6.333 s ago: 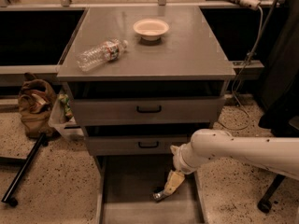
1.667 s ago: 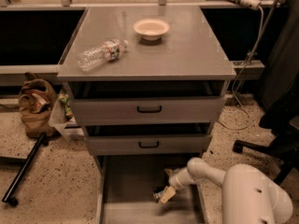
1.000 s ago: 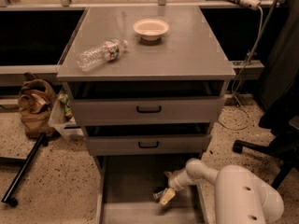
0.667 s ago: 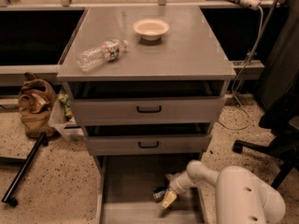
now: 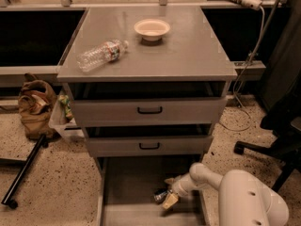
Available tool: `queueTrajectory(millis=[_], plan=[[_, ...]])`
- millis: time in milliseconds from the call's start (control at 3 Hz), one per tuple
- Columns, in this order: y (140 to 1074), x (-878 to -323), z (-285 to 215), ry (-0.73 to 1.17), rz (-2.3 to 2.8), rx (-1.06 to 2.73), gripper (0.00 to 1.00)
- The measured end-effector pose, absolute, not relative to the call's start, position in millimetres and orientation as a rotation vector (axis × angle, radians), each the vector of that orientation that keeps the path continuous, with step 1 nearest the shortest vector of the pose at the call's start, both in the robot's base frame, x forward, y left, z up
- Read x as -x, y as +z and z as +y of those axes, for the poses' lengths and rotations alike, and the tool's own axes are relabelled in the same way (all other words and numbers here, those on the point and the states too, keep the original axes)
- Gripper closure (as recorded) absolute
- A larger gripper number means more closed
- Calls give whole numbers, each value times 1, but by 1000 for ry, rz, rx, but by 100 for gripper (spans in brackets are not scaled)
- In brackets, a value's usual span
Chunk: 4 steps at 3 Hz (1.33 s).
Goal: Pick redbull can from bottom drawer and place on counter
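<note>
Claw is low inside the bottom drawer, at the 5 o'clock part of the tray. The white arm comes in from the 4 o'clock corner of the view.

Redbull can is on the drawer floor, touching the claw on the claw's 9 o'clock side. It shows as a small dark-and-silver shape and looks tipped over rather than upright, not sure. The claw is still wide apart, not yet clamped on the can. Cannot tell whether it is starting to close, as the contact spot is too murky.

Progress, as judged:
- Done: drawer pulled out, so access is sorted, and the claw has reached the can.
- Stage: the can looks not yet lifted and seems to rest on the tray floor, so this is the grasp stage, roughly a third in.
- Left: secure the hold, raise the can clear of the tray and past the two drawers above, carry it toward 12 o'clock, set it on the table.

Middle drawer and top drawer are at 12 o'clock of the claw, both with black handles and dark gaps above them.

Farther at 12 o'clock is the table. A water bottle lies on its side at the 9 o'clock part, and a bowl sits near the 12 o'clock edge. The bare grey surface at the 3 o'clock part looks like the easy drop spot, well apart from both
</note>
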State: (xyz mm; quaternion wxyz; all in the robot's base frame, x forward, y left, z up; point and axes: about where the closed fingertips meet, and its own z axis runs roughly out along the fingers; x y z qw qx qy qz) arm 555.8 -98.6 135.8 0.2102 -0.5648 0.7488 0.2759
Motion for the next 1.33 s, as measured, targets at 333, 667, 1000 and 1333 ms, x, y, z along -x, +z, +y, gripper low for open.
queueTrajectory(millis=[333,667,1000,1333], plan=[[136,-556,-99,767,2082,1570,43],[136,-556,-99,767,2082,1570,65],[143,-550,-99,760,2075,1553,88],[204,-559,-113,650,1985,1483,100]])
